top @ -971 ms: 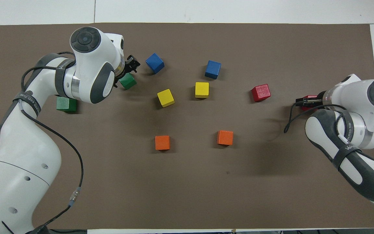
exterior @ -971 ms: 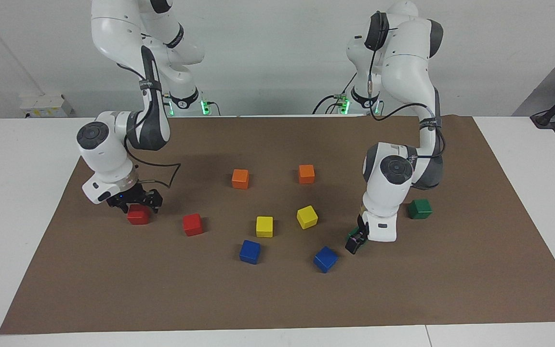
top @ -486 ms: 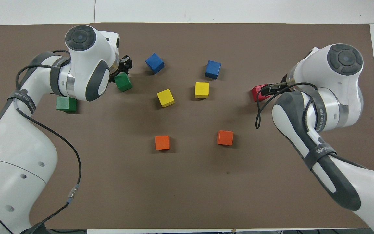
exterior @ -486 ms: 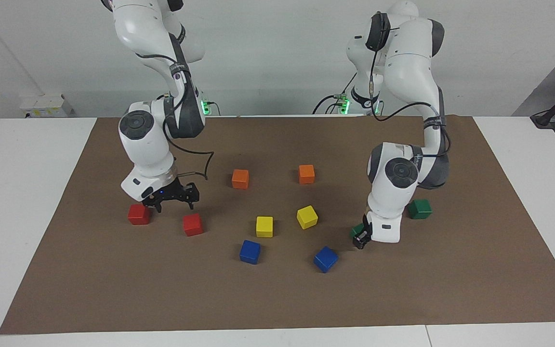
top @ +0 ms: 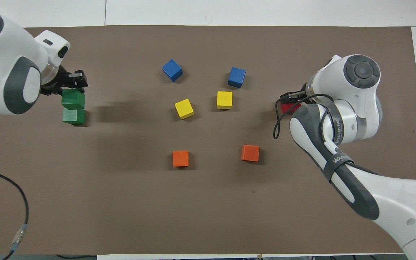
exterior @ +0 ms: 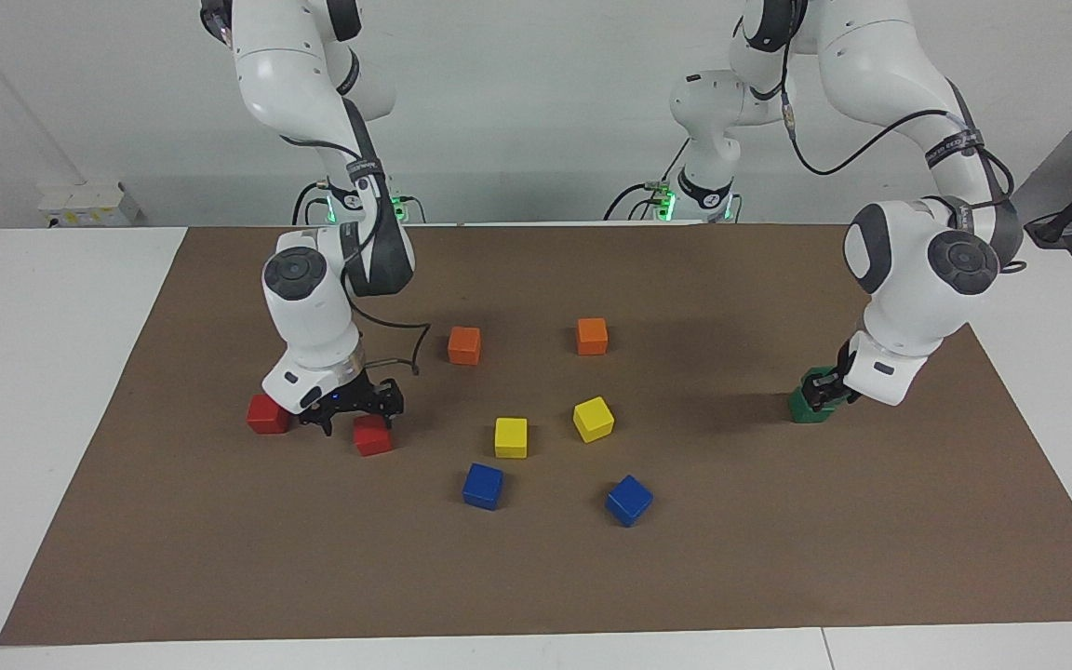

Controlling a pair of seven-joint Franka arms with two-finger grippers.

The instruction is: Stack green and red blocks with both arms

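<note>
Green blocks, two. One green block (top: 73, 116) lies on the brown mat (top: 208, 202) at the left arm's end of the desk (exterior: 52, 372). The second green block (top: 73, 99) is gripped in the left claw (top: 71, 83), fingers closed on it, directly over the first; in the facing view the two read as one green mass (exterior: 812, 402), and whether the upper one already rests on the lower cannot be told.

Red blocks, two. Both sit on the mat at the right arm's end of the desk. One red block (exterior: 373, 435) lies right under the right claw (exterior: 355, 406), which is spread wide, fingers straddling the block's top, not closed on it; from overhead only a red sliver (top: 289, 108) shows past the arm. The other red block (exterior: 268, 413) stands just beside it, toward the desk's edge at that end, hidden from overhead.

Other cubes, six, all mid-mat, apart from each other.
- Orange cubes, two (exterior: 464, 344) (exterior: 592, 336): nearest the robots.
- Yellow cubes, two (exterior: 511, 437) (exterior: 593, 419): the middle row.
- Blue cubes, two (exterior: 483, 486) (exterior: 629, 500): farthest from the robots.
</note>
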